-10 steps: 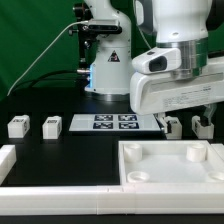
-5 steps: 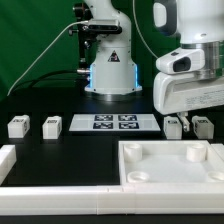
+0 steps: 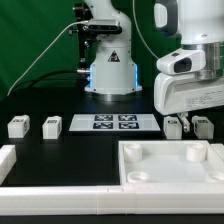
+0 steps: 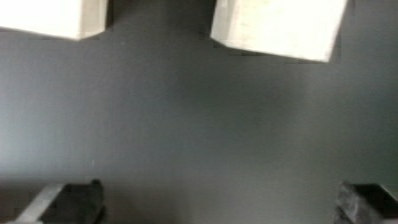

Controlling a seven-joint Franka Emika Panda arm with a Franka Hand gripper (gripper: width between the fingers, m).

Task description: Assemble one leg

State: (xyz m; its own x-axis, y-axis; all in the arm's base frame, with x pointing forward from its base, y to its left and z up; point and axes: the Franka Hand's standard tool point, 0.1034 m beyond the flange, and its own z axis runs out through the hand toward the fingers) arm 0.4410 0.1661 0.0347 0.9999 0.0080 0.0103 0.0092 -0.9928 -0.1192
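Four small white legs with tags stand on the black table: two at the exterior view's left (image 3: 17, 126) (image 3: 51, 125) and two at its right (image 3: 173, 126) (image 3: 202, 126). My gripper (image 3: 188, 119) hangs low behind the right pair. In the wrist view two white legs (image 4: 54, 15) (image 4: 279, 26) show ahead of the gripper (image 4: 217, 205). Its dark fingers (image 4: 71, 200) stand far apart with only bare table between them. It is open and holds nothing.
The marker board (image 3: 113, 123) lies between the two leg pairs. The large white square tray-like part (image 3: 170, 150) with corner sockets sits in front at the right. A white L-shaped rail (image 3: 12, 160) runs along the front left. The arm's base (image 3: 108, 70) stands behind.
Since a second ago the gripper has moved toward the exterior view's right, from beside the marker board's end to behind the right pair of legs. In the last half second it has held still.
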